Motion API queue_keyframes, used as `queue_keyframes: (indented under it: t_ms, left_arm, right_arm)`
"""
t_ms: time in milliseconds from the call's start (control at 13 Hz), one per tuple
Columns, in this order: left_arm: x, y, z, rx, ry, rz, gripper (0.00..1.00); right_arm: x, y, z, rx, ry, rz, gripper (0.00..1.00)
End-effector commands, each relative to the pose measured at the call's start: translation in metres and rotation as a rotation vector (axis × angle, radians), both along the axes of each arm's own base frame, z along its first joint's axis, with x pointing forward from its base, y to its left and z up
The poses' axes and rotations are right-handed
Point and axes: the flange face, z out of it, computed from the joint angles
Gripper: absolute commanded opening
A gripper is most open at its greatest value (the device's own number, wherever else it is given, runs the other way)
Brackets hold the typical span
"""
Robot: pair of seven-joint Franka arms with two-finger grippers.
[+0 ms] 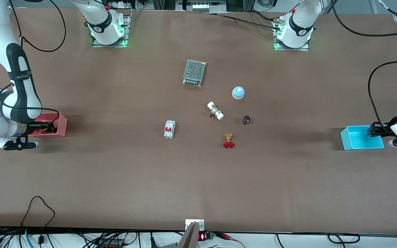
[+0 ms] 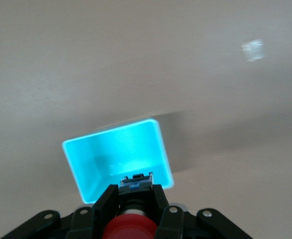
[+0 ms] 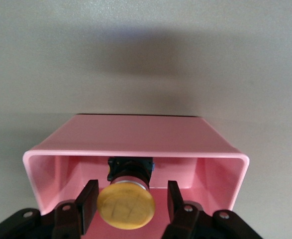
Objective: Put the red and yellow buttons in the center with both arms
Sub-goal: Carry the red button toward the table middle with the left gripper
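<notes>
Buttons numbered two, one for each arm. One red button (image 2: 130,228) sat squeezed between the fingers of the left pincer (image 2: 136,206), held over the one blue box (image 1: 361,138) at the left arm's end of the counter (image 1: 198,186). One yellow button (image 3: 125,203) stood inside the one pink box (image 3: 136,142) at the right arm's end. The right pincer (image 3: 130,206) was down in that box with a finger on each side of the yellow cap. Its fingers stood wide, with a gap showing on one side of the cap.

Six other things lay in the middle of the counter, one of each. One gray box with a mesh top (image 1: 194,72) lay closest to the arm bases. One blue bell (image 1: 238,92) sat near it. One white and silver pipe piece (image 1: 215,111) lay between the bell and one white switch (image 1: 169,129) with a red lever. One small dark knob (image 1: 246,120) stood near one brass valve with a red wheel (image 1: 228,141).
</notes>
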Motion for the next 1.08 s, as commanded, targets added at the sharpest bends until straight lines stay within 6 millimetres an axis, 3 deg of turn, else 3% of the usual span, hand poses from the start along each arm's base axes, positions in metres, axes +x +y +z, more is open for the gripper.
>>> queue_keyframes:
  t_ms: [0,462,692,846,1000]
  left_arm:
    - [0.012,-0.056,0.005,-0.022,0.053,0.036,0.27]
    - [0.022,-0.226,-0.033,-0.030,0.087,0.123,0.27]
    - [0.008,-0.312,-0.070,-0.005,0.117,0.201,0.27]
    - [-0.001,-0.340,-0.096,-0.016,0.094,0.233,0.27]
    - [-0.007,-0.343,-0.122,-0.041,0.068,0.250,0.27]
  right_arm:
    - [0.005,0.001,-0.003,0.003,-0.002,0.009,0.56]
    - [0.008,0.002,-0.003,0.003,-0.008,0.006,0.54]
    - [0.009,0.003,-0.002,0.002,-0.012,0.010,0.54]
    - [0.009,0.003,-0.002,0.003,-0.011,0.012,0.54]
    - [0.009,0.003,-0.002,0.002,-0.011,0.016,0.47]
